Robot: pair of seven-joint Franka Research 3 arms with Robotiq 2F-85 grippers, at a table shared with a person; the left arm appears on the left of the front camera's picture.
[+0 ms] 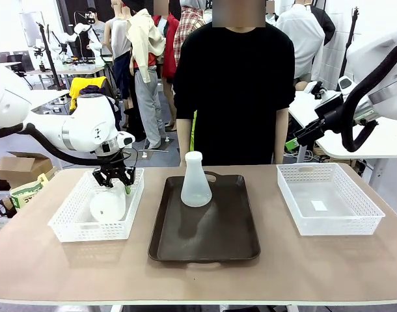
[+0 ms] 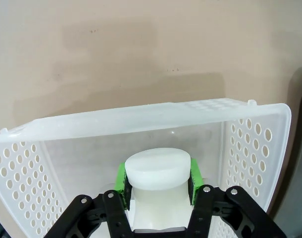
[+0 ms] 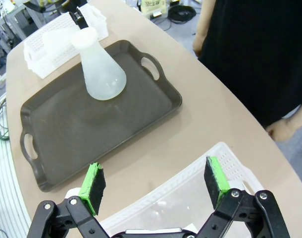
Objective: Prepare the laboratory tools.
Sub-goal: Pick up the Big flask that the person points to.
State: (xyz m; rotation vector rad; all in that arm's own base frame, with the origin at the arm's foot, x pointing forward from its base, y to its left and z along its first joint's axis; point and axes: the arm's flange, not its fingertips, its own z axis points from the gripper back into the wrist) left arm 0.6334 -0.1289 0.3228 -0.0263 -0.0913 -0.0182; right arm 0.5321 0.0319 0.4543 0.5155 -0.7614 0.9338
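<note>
The left gripper (image 1: 115, 177) reaches down into the left basket (image 1: 88, 233), which sits by the left edge of the table (image 1: 55, 279). Its jaws are clamped on the neck of a flask (image 2: 158, 171), with the green pads (image 2: 121, 181) pressing both sides just under the lip. Whether the base sits flat on the basket floor I cannot tell. The second flask (image 1: 196, 182) stands upright near the far edge of the tray (image 1: 205, 244), just by its far handle. The right gripper (image 3: 154, 179) hangs over the right basket (image 3: 185, 171), jaws wide apart and holding nothing.

Risks, as I judge them: the neck is smooth and widens downward, so a shallow grip may slip and drop the flask. The wide base may catch the basket wall on the way out and drag the light basket along. Over the tray, a low approach could knock the standing flask over, since it looks light and narrow at the top
</note>
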